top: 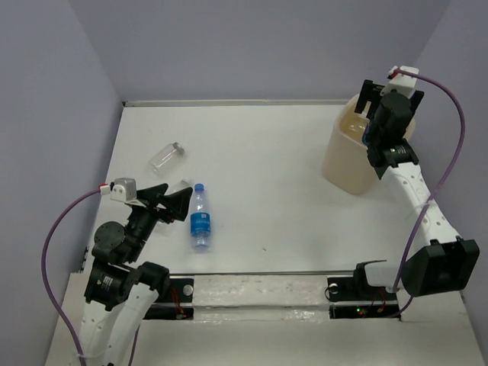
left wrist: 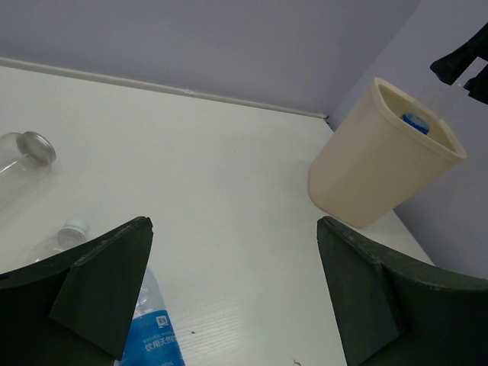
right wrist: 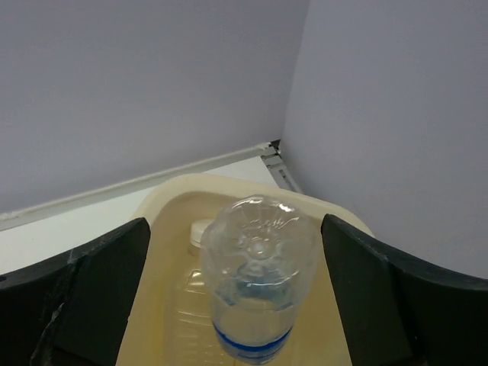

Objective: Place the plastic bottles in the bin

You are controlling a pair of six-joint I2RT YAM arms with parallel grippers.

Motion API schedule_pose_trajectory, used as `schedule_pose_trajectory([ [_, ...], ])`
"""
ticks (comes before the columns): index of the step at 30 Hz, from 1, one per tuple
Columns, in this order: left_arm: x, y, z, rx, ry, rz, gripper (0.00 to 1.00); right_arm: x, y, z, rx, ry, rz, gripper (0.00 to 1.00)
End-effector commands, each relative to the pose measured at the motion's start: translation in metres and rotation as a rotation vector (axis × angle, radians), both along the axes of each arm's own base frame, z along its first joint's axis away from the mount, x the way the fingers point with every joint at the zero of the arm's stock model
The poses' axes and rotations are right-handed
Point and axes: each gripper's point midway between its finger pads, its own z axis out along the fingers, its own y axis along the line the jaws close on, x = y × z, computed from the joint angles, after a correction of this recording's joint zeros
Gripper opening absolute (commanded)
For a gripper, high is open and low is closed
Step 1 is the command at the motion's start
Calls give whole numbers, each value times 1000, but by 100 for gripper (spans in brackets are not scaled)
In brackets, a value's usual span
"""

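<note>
Bottle with blue label (top: 200, 217) just right of left jaws, long axis running away from bases, left arm way closer. Both jaws wide open, empty.

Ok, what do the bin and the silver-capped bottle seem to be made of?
The bin: opaque cream plastic, smooth, slightly glossy, with a moulded rolled rim. The silver-capped bottle: clear walls, the table shows through; plastic or glass, hard to say. Its cap looks like brushed metal or metallised plastic.
</note>
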Motion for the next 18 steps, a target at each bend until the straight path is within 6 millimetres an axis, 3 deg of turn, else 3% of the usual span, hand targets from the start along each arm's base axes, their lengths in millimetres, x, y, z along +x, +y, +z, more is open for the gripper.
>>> schedule_pose_trajectory([
  [1,-1,-3,11,-3,-50,-16,99,-31,6,65,71,-205,56,100],
  [3,0,-2,11,-4,-47,-12,99,-37,14,72,84,-208,103,100],
  [5,1,-2,10,-3,-43,-10,99,-44,39,76,155,-208,221,100],
  [7,3,-1,9,0,-41,-1,99,-48,75,67,185,-160,373,100],
  [8,4,-1,8,2,-34,1,99,-52,112,57,218,-129,469,100],
  [10,6,1,7,5,-31,13,99,-58,153,40,231,-79,549,100],
  [11,8,2,6,8,-24,19,99,-58,178,25,253,-40,594,100],
  [12,8,3,6,9,-23,25,99,-69,219,6,274,10,687,100],
  [14,11,7,5,12,-16,48,99,-78,262,-16,332,54,782,100],
  [15,11,9,5,13,-11,59,99,-78,287,-39,369,104,815,100],
  [16,13,13,5,14,-10,79,99,-92,319,-51,391,124,878,100],
  [17,14,15,4,15,0,91,99,-92,343,-77,429,183,892,100],
  [18,15,17,4,17,3,107,99,-97,361,-90,444,209,919,100],
])
